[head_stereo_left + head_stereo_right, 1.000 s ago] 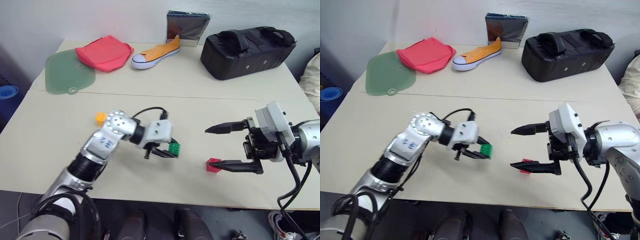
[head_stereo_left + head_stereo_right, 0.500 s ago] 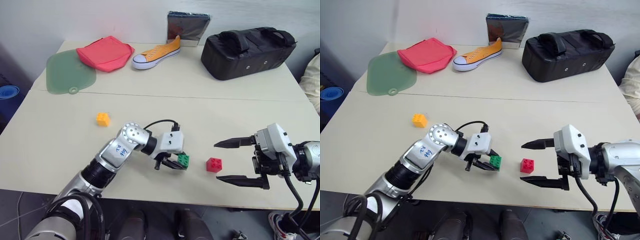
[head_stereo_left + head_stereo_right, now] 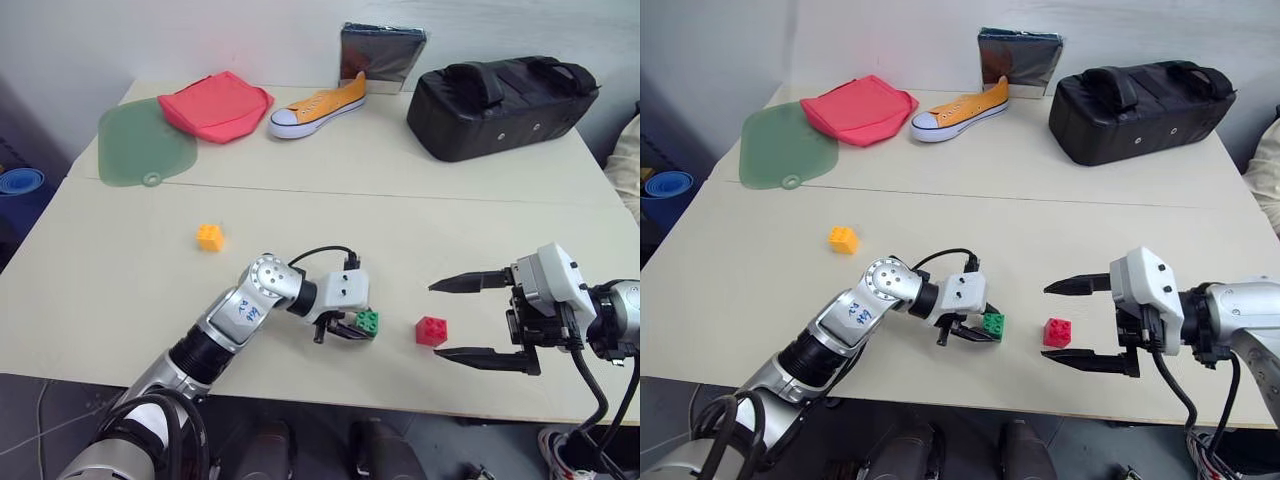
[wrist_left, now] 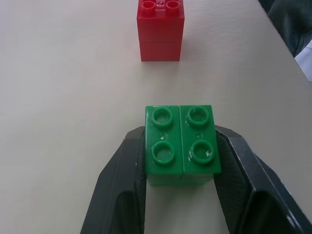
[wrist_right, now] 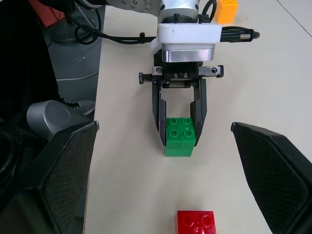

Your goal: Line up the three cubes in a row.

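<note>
My left gripper (image 3: pixel 356 327) is shut on the green cube (image 3: pixel 367 321), holding it low at the tabletop near the front edge; its black fingers (image 4: pixel 124 180) clamp the cube's two sides. The red cube (image 3: pixel 431 331) sits on the table a short way to the right of the green one, apart from it. The yellow-orange cube (image 3: pixel 209 237) rests alone further left and back. My right gripper (image 3: pixel 470 319) hangs open just right of the red cube, pointing left at it, with nothing between its fingers (image 5: pixel 63 165).
At the back of the beige table (image 3: pixel 330 180) lie a green mat (image 3: pixel 143 148), a red pouch (image 3: pixel 215 104), an orange shoe (image 3: pixel 318 104), a dark foil-like box (image 3: pixel 380 55) and a black bag (image 3: pixel 500 102). A seam runs across the table's middle.
My left gripper has carried the green cube down and to the right, close to the red cube. My right gripper has drawn back to the right, off the red cube.
</note>
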